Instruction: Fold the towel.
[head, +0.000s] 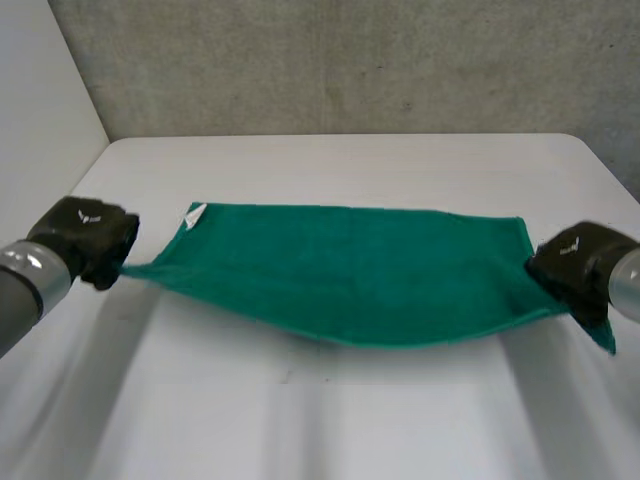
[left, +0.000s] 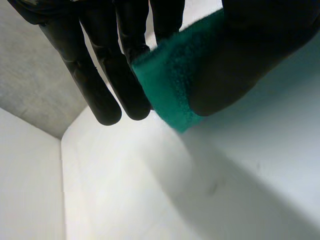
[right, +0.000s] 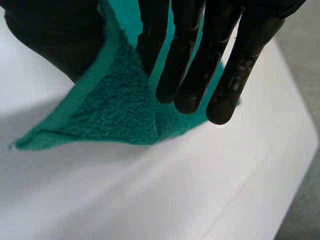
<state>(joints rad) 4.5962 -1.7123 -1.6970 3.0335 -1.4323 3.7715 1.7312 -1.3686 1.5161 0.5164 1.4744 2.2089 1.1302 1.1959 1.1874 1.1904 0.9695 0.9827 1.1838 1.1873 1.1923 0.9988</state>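
Head view: a green towel (head: 350, 270) hangs stretched over the white table (head: 350, 420), its middle sagging. A small white tag (head: 193, 215) sits at its far left corner, writing unreadable. The left hand (head: 88, 240) has the near left corner, the right hand (head: 578, 262) the near right; bare table lies all round.

Left wrist view: straight fingers (left: 100, 95) and thumb (left: 240, 60) pinch the corner.

Right wrist view: the same pinch, on the hemmed edge.

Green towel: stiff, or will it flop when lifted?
Probably floppy: the green towel sags in the middle between the left hand and right hand. Likely not slippery, since its fuzzy pile looks grippy.
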